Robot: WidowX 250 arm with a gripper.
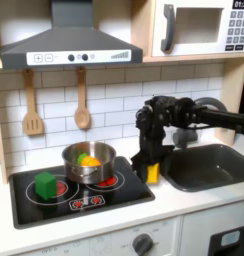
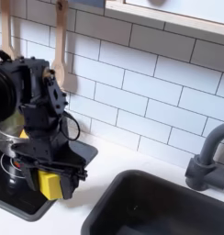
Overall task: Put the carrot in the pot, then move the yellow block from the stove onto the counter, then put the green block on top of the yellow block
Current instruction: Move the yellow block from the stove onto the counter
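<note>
White tiles are backing a toy kitchen where my arm is working at the right edge of the stove (image 1: 54, 205). The carrot (image 1: 86, 160) is already lying in the pot (image 1: 89, 162), so I judge I'm carrying out the second step. My hand (image 2: 51, 186) is clamping the yellow block (image 2: 52, 185) just over the stove's edge beside the sink (image 2: 160, 207). Next I need to set it down on the worktop (image 2: 103, 172), release, then fetch the green block (image 1: 45, 184), sitting on the front left burner in the first exterior view.
</note>
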